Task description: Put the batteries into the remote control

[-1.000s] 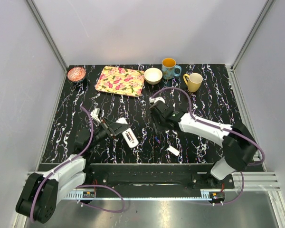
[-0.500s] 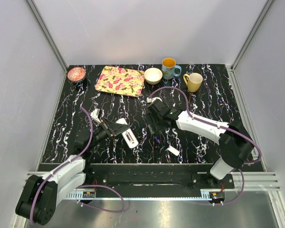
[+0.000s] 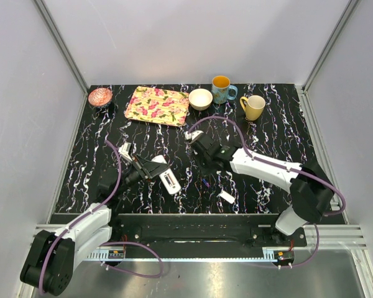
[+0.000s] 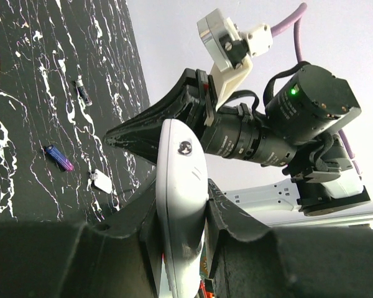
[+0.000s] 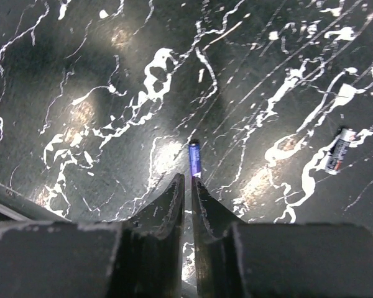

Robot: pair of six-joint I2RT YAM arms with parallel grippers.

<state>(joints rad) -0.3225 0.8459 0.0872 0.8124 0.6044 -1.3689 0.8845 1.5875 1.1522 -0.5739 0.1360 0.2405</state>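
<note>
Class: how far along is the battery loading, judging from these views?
Done: the left gripper clamps the remote control; a loose white cover lies apart. Under way: the right gripper, nearly closed and empty, hangs over the blue battery. Left: that and a second battery lie on the table, unloaded.

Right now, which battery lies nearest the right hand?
The small blue-purple cylindrical battery, just ahead of the right hand; the dark silver-capped battery lies farther away.

Overhead camera looks down on the table (image 3: 280,124); wrist cameras peer closely past their fingers (image 5: 165,214).
</note>
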